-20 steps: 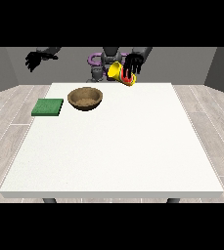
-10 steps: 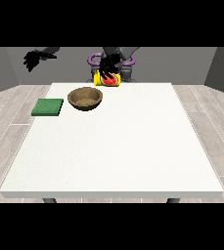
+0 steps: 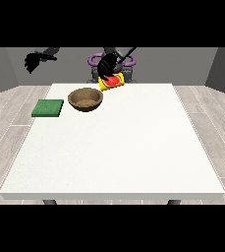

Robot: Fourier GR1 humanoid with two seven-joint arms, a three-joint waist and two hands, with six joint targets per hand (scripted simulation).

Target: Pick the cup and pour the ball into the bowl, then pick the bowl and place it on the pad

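A yellow cup [image 3: 112, 81] with a red print is tilted above the table's far edge, its printed side facing the camera. The hand at the view's right [image 3: 107, 64] is curled round it from above. The brown wooden bowl [image 3: 86, 99] stands on the table just left of and below the cup. No ball shows. A green pad [image 3: 48, 108] lies flat to the bowl's left. The hand at the view's left [image 3: 34, 61] hangs in the air beyond the table's far left corner, holding nothing.
The white table [image 3: 119, 147] stretches wide towards the camera. The robot's body and purple shoulders [image 3: 93, 60] stand behind the far edge. Grey floorboards lie around the table.
The hand with the cup has moved leftwards towards the bowl, and the cup has tipped further over. The other hand has stayed roughly where it was.
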